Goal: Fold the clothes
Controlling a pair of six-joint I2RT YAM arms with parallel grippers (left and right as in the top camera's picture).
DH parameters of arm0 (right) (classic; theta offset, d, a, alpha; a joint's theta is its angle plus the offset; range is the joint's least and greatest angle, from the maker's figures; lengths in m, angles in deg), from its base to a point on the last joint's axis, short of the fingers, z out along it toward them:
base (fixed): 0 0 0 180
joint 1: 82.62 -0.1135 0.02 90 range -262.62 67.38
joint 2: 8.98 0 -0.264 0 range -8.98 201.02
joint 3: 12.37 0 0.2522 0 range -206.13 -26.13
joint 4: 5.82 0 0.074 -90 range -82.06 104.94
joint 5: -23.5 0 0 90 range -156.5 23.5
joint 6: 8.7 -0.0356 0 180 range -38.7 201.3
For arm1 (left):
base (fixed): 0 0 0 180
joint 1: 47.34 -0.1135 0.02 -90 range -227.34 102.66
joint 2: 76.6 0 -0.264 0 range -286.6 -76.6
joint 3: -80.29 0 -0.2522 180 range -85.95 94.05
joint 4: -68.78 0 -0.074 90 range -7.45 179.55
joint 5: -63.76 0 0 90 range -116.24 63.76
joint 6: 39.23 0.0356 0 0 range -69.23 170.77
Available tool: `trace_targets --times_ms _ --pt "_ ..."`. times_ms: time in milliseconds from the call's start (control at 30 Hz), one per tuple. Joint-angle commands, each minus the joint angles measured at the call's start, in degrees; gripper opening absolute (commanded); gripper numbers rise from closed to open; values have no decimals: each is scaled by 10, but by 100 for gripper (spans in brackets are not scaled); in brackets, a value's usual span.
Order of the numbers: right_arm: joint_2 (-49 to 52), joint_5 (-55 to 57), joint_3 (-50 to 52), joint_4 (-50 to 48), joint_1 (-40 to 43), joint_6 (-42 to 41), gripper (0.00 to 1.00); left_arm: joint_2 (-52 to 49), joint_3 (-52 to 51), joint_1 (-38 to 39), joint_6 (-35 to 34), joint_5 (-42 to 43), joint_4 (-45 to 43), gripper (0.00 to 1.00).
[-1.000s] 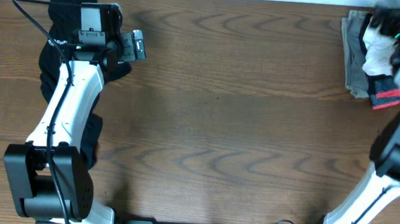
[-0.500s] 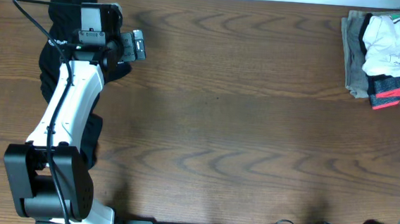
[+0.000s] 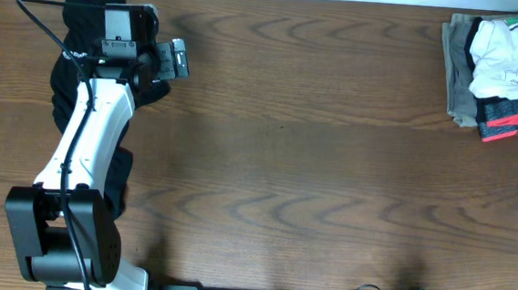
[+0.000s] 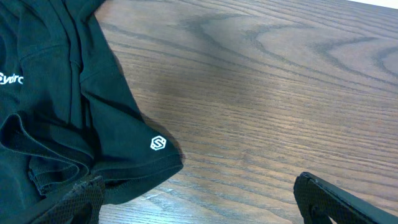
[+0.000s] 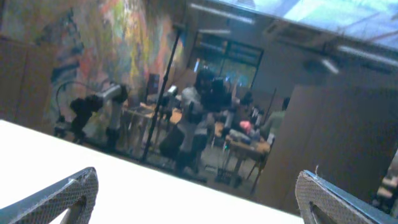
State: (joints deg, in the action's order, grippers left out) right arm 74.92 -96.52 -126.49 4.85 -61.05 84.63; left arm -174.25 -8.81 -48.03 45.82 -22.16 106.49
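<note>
The white T-shirt [image 3: 506, 57] lies bunched on top of a stack of folded garments at the far right corner of the table; part of its print shows. My left gripper [image 3: 179, 60] is open at the far left, beside a black garment; in the left wrist view [image 4: 196, 186] its left finger sits over that garment's sleeve hem and holds nothing. My right gripper [image 5: 196, 180] is open and empty, pointing away from the table at the room. It is out of the overhead view.
A black garment [image 3: 73, 86] with a small white logo [image 4: 158, 144] lies crumpled under my left arm. The folded stack shows a grey piece [image 3: 455, 81] and a coral-striped piece [image 3: 516, 123]. Bare wood table [image 3: 294, 166] lies between them.
My right arm, over the stack at the far right one second ago, has pulled back to the near right corner of the overhead view, leaving the white T-shirt on the stack. The left arm has not moved.
</note>
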Motion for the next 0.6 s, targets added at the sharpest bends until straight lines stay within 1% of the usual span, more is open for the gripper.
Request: trace_targets --times_ms 0,100,267,300,400,467,533,567 --pt "-4 -2 3 27 -6 -7 99 -4 7 -2 -3 -3 0 98" --pt "-19 -2 3 125 -8 -7 99 -4 7 -2 -3 -3 0 98" --pt "-75 9 3 369 -40 -7 99 -4 7 -2 -3 -3 0 98" --pt "-87 25 3 400 -49 -7 99 -4 7 -2 -3 -3 0 98" --pt "-121 120 3 497 -69 41 99 -4 7 -2 -3 -3 0 98" --pt "-141 154 3 556 -75 43 99 -4 7 -2 -3 -3 0 98" --pt "-162 163 9 588 -81 43 99 -4 7 -2 -3 -3 -1 98" --pt "-175 163 17 588 -85 42 99 -4 7 -2 -3 -3 -1 98"
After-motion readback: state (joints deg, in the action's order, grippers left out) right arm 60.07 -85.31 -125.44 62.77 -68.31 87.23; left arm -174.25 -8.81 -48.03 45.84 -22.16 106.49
